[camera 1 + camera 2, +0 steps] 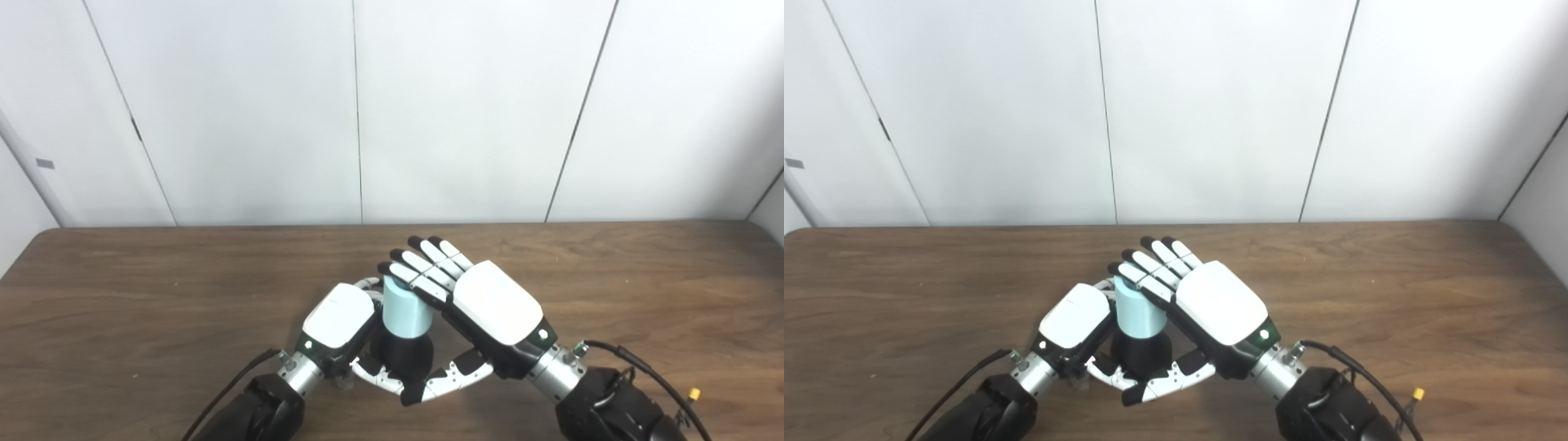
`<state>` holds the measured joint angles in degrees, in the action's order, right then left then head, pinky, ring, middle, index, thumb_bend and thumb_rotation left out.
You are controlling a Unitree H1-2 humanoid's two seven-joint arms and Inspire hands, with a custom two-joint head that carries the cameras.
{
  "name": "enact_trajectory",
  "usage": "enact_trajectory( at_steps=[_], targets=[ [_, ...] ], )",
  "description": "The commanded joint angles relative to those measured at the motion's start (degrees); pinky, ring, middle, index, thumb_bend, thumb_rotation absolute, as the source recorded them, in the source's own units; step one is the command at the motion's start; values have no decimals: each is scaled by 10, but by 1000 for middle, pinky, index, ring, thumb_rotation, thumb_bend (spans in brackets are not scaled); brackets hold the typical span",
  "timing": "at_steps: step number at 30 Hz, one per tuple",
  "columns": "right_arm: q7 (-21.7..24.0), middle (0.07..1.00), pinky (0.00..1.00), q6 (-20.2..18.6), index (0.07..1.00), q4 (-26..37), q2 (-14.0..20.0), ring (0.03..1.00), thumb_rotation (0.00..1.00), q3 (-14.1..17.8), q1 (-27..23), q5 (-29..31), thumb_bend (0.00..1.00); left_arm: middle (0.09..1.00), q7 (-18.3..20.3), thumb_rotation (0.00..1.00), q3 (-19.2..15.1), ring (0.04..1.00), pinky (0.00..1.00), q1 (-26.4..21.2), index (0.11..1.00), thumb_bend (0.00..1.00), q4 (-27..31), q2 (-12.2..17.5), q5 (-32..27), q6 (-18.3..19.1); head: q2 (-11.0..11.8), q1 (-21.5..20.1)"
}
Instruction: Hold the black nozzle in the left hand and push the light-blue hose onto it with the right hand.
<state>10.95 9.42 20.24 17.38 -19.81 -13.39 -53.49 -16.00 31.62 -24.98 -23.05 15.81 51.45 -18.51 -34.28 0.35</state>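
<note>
White wall panels [465,110] with thin dark seams stand behind a brown wood-grain desk [153,294]. Near the desk's front edge, at the middle, the two hands meet around one stacked piece.

The left hand [339,318] comes in from the lower left, its white back turned up, fingers curled around the far side of the nozzle [403,355] — a black, rounded body standing upright between the two palms. Its thumb wraps under and across the front of the nozzle, so the hand is closed on it.

The hose [405,311] is a short light-blue cylinder sitting upright on top of the nozzle, its lower end touching the black part; how far it is pushed on cannot be told.

The right hand [484,300] comes in from the lower right, white back up and tilted. Its fingers [422,269] lie nearly straight, stretched over the hose's top and far side and pressed against it, while the thumb reaches low across the front of the nozzle, beside the left thumb — a flat, pressing hold rather than a curled one.

A black cable [643,367] trails from the right wrist, another from the left.
</note>
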Motion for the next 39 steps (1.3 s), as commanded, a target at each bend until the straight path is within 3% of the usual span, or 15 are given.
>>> enact_trajectory(
  at_steps=[1,39],
  targets=[
    [46,942,1000,0,885,-35,20,1000,925,-25,28,-28,908,475,11,0,15,518,830,33,491,524,-28,-3,7,2,-1,1],
    [50,916,1000,-6,855,-25,35,1000,892,-53,43,-18,938,471,16,0,14,510,843,32,496,523,-25,-1,11,7,-3,0]
  ],
)
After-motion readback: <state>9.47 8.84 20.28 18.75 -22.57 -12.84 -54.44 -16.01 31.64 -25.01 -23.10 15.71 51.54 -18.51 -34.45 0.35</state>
